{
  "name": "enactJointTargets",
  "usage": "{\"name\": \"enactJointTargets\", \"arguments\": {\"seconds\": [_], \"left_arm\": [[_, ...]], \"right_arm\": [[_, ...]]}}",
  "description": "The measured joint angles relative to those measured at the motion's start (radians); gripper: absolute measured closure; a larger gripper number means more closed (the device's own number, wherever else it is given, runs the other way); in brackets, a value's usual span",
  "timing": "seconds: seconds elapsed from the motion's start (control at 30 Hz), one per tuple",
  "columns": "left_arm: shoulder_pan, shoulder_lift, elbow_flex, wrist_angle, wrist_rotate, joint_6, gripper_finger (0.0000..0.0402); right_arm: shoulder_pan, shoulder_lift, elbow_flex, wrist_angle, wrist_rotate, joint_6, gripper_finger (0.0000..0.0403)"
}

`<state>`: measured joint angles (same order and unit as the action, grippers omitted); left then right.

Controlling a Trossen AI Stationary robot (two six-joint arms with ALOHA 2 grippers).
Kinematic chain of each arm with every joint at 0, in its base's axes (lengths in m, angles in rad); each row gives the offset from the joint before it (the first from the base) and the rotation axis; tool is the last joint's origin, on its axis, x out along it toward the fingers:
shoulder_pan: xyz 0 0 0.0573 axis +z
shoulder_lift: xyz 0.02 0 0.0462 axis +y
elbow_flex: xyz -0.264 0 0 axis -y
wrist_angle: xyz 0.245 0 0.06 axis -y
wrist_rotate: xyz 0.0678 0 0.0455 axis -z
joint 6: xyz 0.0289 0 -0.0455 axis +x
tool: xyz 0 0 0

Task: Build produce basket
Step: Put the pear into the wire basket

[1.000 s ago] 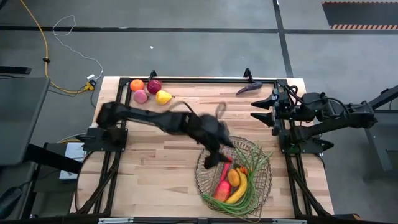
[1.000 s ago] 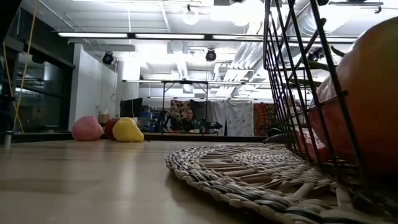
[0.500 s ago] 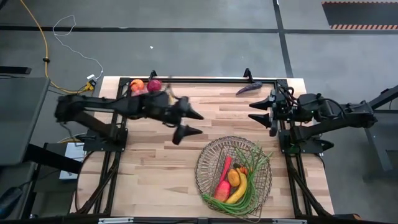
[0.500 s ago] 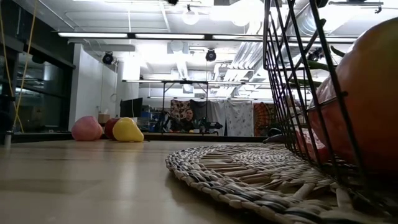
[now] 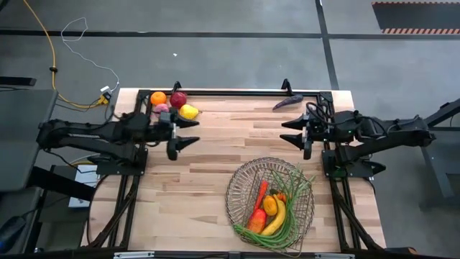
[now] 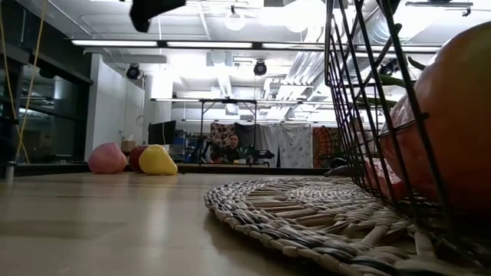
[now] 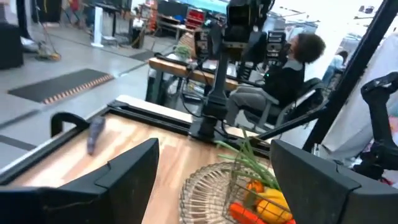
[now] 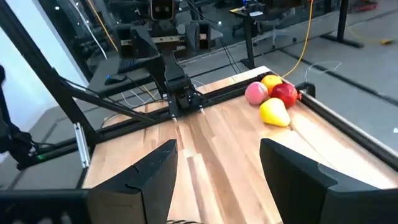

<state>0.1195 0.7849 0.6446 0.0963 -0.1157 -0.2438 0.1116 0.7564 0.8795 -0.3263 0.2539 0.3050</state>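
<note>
Brass-wire basket (image 5: 270, 202) sits near the bench's front edge, part filled; L gripper (image 5: 188, 134), open & empty, is well above the pear (image 5: 189, 112) by the back-left corner & can't knock it from there; R gripper (image 5: 289, 132) open, waits.

Legible text: none. No lettering, label, brand, number or sign can be read on any object, on either arm, or in the room behind.
</note>
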Motion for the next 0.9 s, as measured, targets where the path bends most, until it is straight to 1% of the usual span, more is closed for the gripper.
{"name": "enactJointTargets", "arguments": {"seconds": [0.1, 0.2, 0.27, 0.43, 0.63, 0.77, 0.83, 0.9], "left_arm": [[0.019, -0.065, -0.010, -0.046, 0.056, -0.031, 0.0108], [0.042, -0.108, -0.010, -0.070, 0.140, -0.094, 0.0108], [0.048, -0.125, -0.010, -0.070, 0.161, -0.127, 0.0108], [0.040, -0.131, -0.010, -0.071, 0.107, -0.148, 0.0108], [0.027, -0.107, -0.010, -0.073, 0.057, -0.065, 0.0108], [0.027, -0.105, -0.010, -0.074, 0.054, -0.113, 0.0108], [0.027, -0.105, -0.010, -0.074, 0.053, -0.136, 0.0108], [0.027, -0.105, -0.010, -0.075, 0.051, -0.143, 0.0108]], "right_arm": [[0.000, 0.009, 0.000, 0.002, 0.011, 0.052, 0.0183], [0.000, 0.013, 0.000, -0.001, 0.052, 0.053, 0.0183], [0.000, 0.014, 0.000, 0.001, 0.054, 0.056, 0.0183], [0.000, 0.017, 0.000, -0.005, 0.026, 0.014, 0.0183], [0.000, 0.017, 0.000, -0.014, -0.022, -0.005, 0.0182], [0.000, 0.017, 0.000, -0.030, -0.029, -0.041, 0.0181], [0.000, 0.017, 0.000, -0.031, -0.029, -0.041, 0.0173], [0.000, 0.017, 0.000, -0.031, -0.029, -0.034, 0.0155]]}}
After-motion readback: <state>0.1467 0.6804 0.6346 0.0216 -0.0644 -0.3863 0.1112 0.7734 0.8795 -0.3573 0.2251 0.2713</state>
